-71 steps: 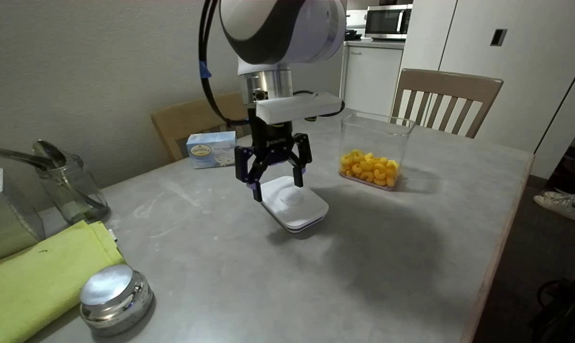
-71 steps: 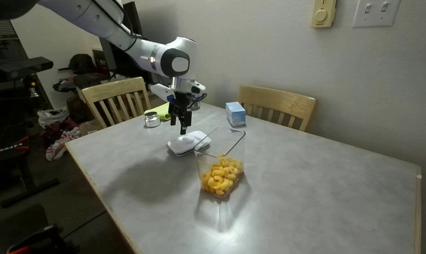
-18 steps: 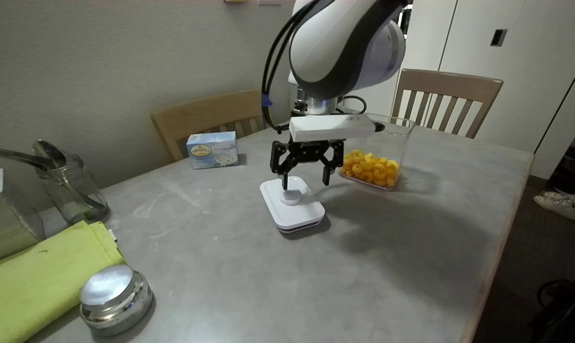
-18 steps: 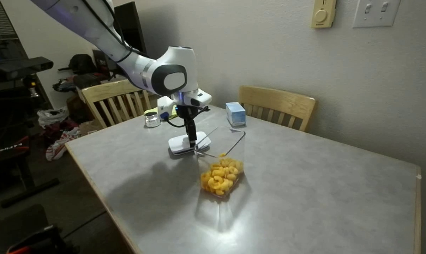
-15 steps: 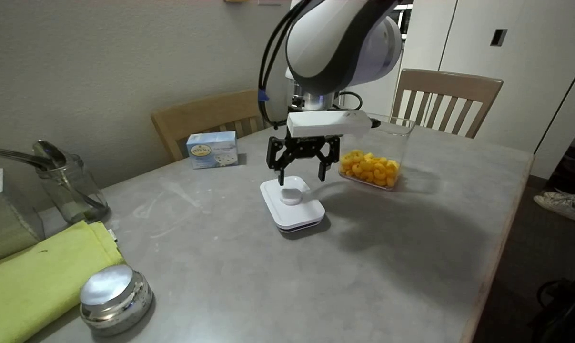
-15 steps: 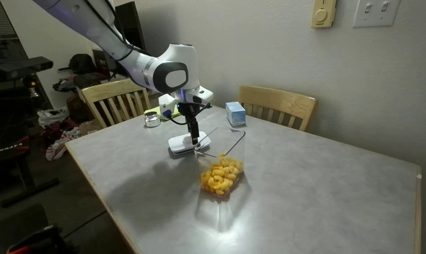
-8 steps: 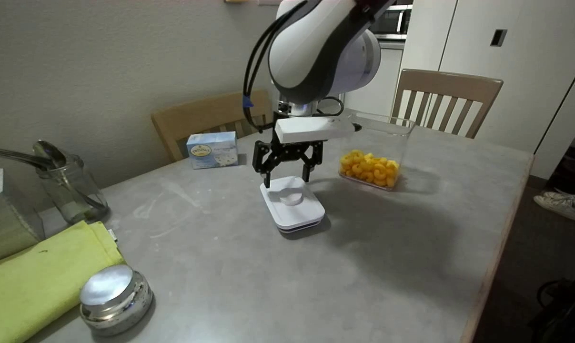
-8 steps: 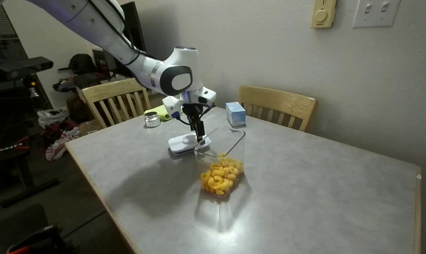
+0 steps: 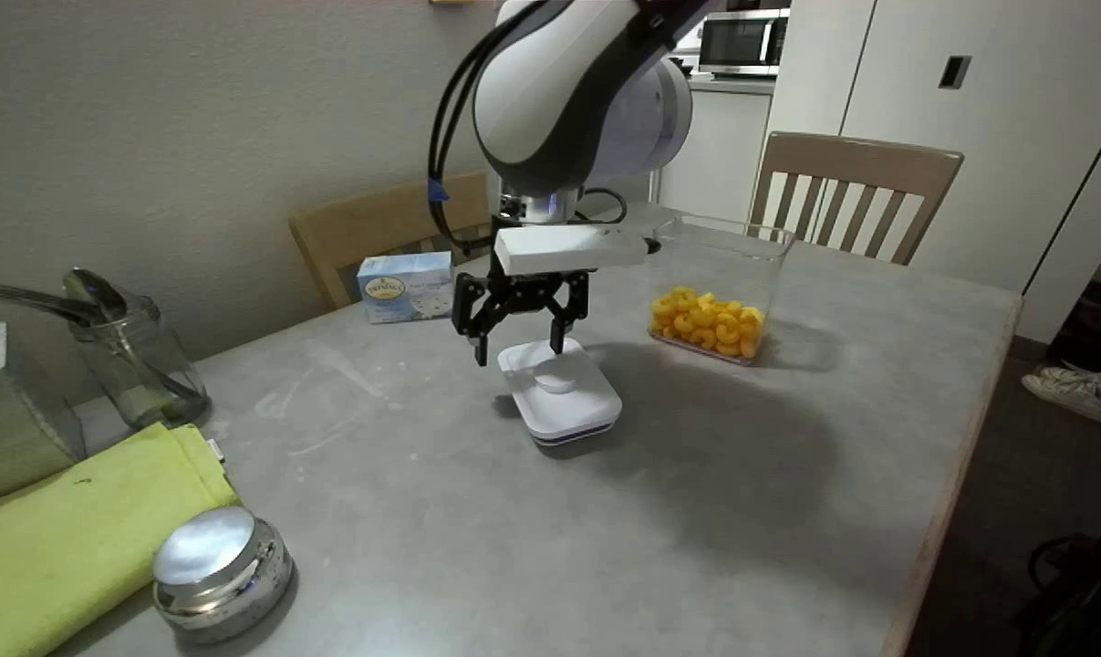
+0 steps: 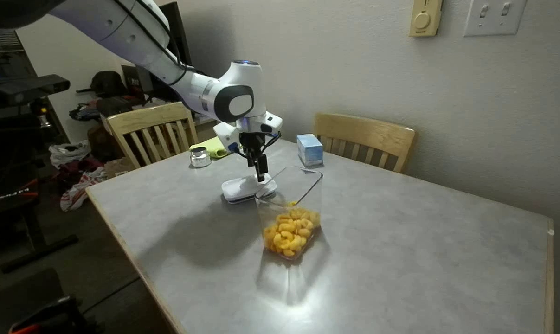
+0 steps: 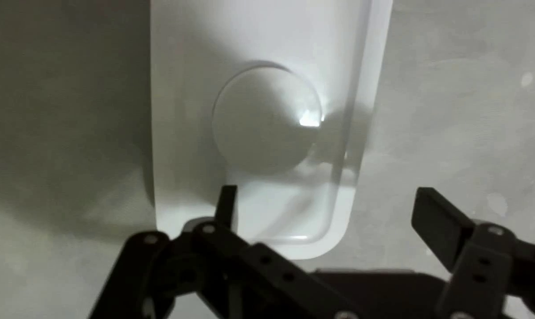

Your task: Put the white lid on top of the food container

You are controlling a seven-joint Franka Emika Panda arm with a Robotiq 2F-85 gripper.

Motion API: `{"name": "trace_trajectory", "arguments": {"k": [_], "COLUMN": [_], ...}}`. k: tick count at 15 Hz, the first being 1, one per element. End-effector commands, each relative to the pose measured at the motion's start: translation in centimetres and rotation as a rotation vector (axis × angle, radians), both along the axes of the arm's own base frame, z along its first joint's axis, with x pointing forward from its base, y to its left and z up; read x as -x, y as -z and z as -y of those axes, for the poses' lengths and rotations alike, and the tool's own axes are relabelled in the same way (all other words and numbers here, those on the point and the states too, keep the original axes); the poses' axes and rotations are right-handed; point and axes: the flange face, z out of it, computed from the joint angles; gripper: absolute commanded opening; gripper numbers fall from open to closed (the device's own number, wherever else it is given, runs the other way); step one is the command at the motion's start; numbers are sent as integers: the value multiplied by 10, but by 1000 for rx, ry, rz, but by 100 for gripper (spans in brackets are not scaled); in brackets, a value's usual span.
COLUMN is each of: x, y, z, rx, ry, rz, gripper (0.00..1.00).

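The white lid lies flat on the table, its raised round centre facing up. It also shows in an exterior view and in the wrist view. The clear food container, with yellow-orange pieces at its bottom, stands upright and open-topped beside it; it shows in an exterior view too. My gripper is open and empty above the lid's far end, pointing down. In the wrist view the gripper has one finger over the lid and the other over bare table, past the lid's edge.
A blue-and-white box stands near the wall. A shiny round metal jar, a yellow cloth and a glass jar with cutlery are at one end. Chairs stand round the table.
The gripper first turned and lowered over the lid, then rose slightly and slid from the lid's centre toward its far end, away from the container. It stayed open. The lid shifted slightly and turned a little.
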Motion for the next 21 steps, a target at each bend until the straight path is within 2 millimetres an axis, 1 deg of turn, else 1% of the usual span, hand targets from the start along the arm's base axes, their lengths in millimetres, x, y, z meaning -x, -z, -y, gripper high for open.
{"name": "trace_trajectory", "arguments": {"k": [1,6,14,17,21], "x": [3,11,27,35,46], "y": [-11,-11,2,1,-4], "z": [-3,-6,-9,-5,-5], "rx": [-12,-17,-20,-12,-7], "ry": [10,54,105,123,142], "rz": [-40,-52,-85,-90,-98], "gripper": [100,100,100,100,100]}}
